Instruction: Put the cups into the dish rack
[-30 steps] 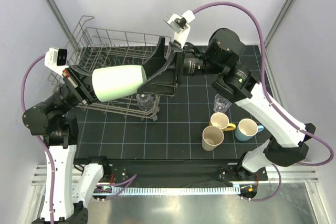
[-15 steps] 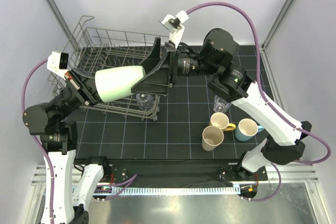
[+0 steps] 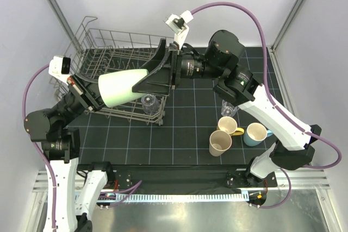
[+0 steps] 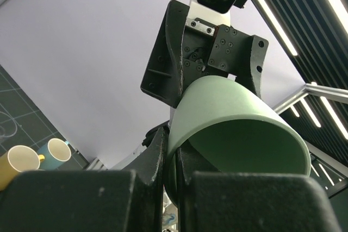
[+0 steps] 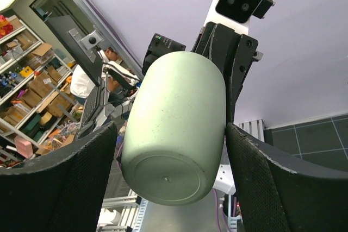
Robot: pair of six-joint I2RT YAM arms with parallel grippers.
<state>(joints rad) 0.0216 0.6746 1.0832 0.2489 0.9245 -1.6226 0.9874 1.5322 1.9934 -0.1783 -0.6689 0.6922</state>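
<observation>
Four cups sit on the table (image 3: 179,129): a tan cup (image 3: 220,143), a cream mug (image 3: 228,126), a blue mug (image 3: 255,133) and a clear cup (image 3: 229,107). A second clear cup (image 3: 148,101) seems to sit in the rack's (image 3: 125,35) near corner. The green cup (image 3: 124,87) hangs on its side over the near rim. The left gripper (image 3: 99,92) pinches its lip tight. The right gripper (image 3: 148,75) has its jaws wide beside the cup's bottom. They do not squeeze yet. Most of the job is left. The rack has lots of room farther back.

A black gridded mat (image 3: 187,126) is laid beneath the right claw (image 3: 145,79). The dish rack (image 3: 87,25) is set on it directly under the claw. A clear tumbler (image 3: 229,107), cream mug (image 3: 227,125), tan cup (image 3: 220,143) and light-blue mug (image 3: 254,134) are grouped to the right of it.
</observation>
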